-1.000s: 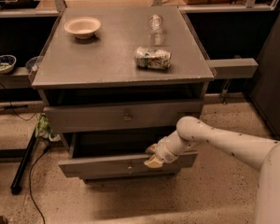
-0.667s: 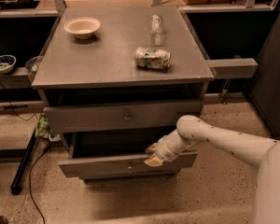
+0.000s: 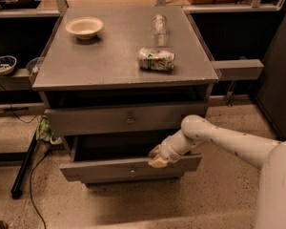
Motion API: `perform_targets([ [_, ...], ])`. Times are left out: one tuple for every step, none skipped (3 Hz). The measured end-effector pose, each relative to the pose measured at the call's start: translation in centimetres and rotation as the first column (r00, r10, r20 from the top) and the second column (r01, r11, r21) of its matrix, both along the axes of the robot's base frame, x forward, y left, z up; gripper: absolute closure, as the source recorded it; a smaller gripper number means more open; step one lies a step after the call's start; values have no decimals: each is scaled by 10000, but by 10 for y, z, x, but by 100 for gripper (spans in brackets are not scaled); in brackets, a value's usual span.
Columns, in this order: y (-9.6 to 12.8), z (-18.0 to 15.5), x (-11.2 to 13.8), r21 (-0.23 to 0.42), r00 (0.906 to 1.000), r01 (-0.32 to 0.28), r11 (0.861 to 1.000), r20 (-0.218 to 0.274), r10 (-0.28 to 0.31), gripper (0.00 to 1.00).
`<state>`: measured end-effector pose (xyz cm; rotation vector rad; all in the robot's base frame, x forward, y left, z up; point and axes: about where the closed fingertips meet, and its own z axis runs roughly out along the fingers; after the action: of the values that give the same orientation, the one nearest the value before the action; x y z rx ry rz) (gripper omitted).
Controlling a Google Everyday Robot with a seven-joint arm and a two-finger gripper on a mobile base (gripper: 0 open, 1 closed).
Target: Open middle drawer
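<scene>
The grey wooden cabinet (image 3: 124, 75) has its middle drawer (image 3: 109, 170) pulled out, with a flat front, a small round knob (image 3: 132, 174) and a dark interior (image 3: 114, 147) showing behind it. The taller top drawer front (image 3: 86, 120) sits above it. The lowest drawer is hidden under the open one. My gripper (image 3: 157, 159) is at the top edge of the middle drawer's front, right of the knob, on the end of the white arm (image 3: 229, 144) reaching in from the right.
On the cabinet top lie a white bowl (image 3: 84, 27), a clear plastic bottle (image 3: 158, 25) and a crushed can on its side (image 3: 155, 59). A dark shelf with a small bowl (image 3: 3, 65) stands at the left. A black pole and cables (image 3: 26, 161) lie on the floor at the left.
</scene>
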<state>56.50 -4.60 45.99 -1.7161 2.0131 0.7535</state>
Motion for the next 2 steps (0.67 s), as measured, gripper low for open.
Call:
perform_targets([
  [-3, 1, 6, 67, 10000, -51, 10000, -51, 51, 100],
  [-4, 1, 10, 68, 10000, -51, 10000, -52, 52, 100],
])
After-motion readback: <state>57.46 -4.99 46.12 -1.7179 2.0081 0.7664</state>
